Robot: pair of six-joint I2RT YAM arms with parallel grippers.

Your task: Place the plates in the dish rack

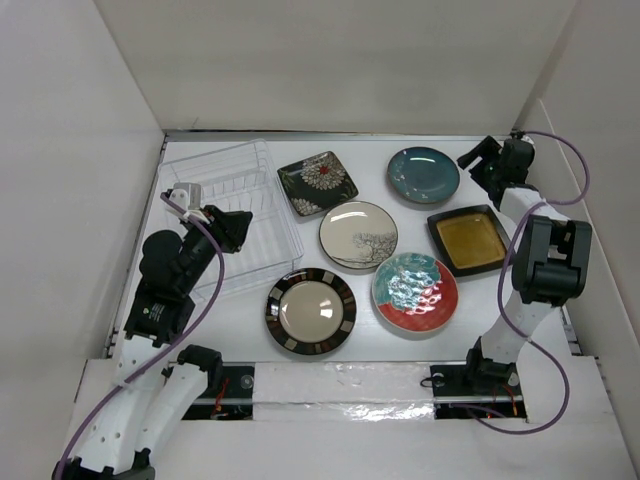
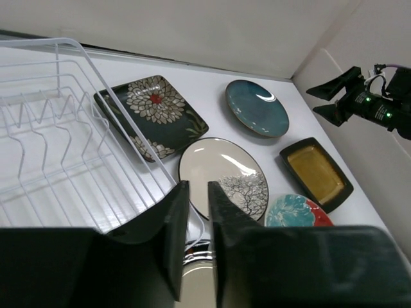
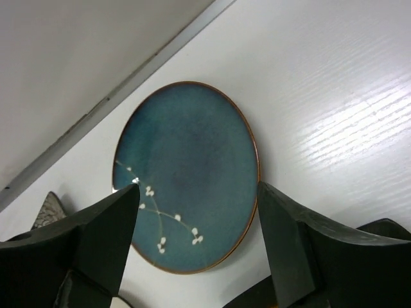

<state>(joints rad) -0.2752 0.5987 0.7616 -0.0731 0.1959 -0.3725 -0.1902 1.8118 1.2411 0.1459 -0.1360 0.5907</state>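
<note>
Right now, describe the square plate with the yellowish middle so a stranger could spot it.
Start at the clear dish rack on the left and cross the plates to their right edge. There, between the teal round plate behind and the red-and-teal plate in front, lies the black square plate. Only it has a plain amber centre; the floral square plate doesn't.
</note>
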